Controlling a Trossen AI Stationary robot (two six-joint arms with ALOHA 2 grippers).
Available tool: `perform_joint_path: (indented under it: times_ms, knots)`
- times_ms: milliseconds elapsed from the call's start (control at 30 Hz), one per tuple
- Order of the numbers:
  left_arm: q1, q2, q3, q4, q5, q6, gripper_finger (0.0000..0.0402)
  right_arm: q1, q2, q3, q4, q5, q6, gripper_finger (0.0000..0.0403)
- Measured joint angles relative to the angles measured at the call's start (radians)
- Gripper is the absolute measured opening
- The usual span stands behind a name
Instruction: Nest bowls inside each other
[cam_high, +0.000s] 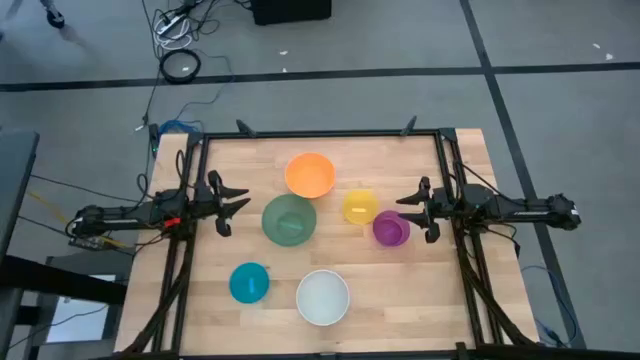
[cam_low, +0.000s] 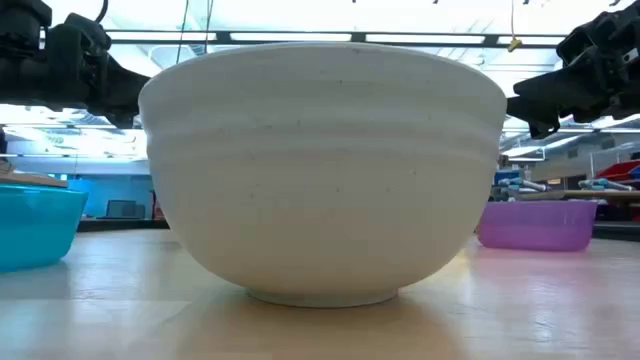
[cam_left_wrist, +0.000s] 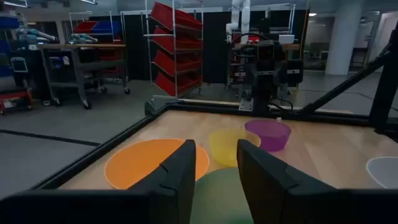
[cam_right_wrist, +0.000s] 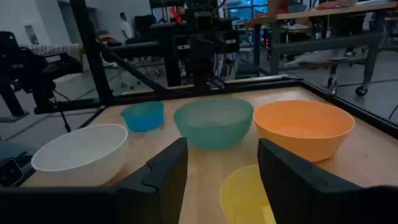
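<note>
Six bowls stand apart on their bases on the wooden table (cam_high: 220, 310): orange (cam_high: 309, 175) at the far middle, green (cam_high: 289, 220), yellow (cam_high: 360, 207), purple (cam_high: 390, 228), blue (cam_high: 249, 282) and white (cam_high: 323, 297) near the front edge. My left gripper (cam_high: 238, 203) is open and hovers level just left of the green bowl (cam_left_wrist: 217, 199), which shows between its fingers. My right gripper (cam_high: 405, 205) is open too. It hovers right of the yellow bowl (cam_right_wrist: 245, 196) and above the purple bowl's far edge. Both stay clear of the table.
A black frame (cam_high: 320, 133) runs along the table's far edge and down both sides by the arm bases. In the low view the white bowl (cam_low: 325, 170) fills the middle, with blue (cam_low: 35, 225) left and purple (cam_low: 535, 225) right. Bare wood lies at the front right.
</note>
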Motion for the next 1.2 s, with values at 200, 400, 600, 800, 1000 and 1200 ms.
perform_joint_path:
  times_ms: [200,400,600,800,1000,1200]
  knots:
    - [0.0,0.0,0.0,0.0,0.0,0.0,0.0127,0.0,0.0,0.0,0.0,0.0,0.0,0.0183]
    - [0.0,0.0,0.0,0.0,0.0,0.0,0.0127,0.0,0.0,0.0,0.0,0.0,0.0,0.0183]
    - [0.0,0.0,0.0,0.0,0.0,0.0,0.0127,0.0,0.0,0.0,0.0,0.0,0.0,0.0183]
    - [0.0,0.0,0.0,0.0,0.0,0.0,0.0127,0.0,0.0,0.0,0.0,0.0,0.0,0.0183]
    - [0.002,0.0,0.0,0.013,-0.048,0.266,0.0127,0.0,0.0,0.0,0.0,0.0,0.0,0.0183]
    - [0.003,0.0,0.0,0.013,-0.049,0.386,0.0127,0.0,0.0,0.0,0.086,0.0,0.028,0.0183]
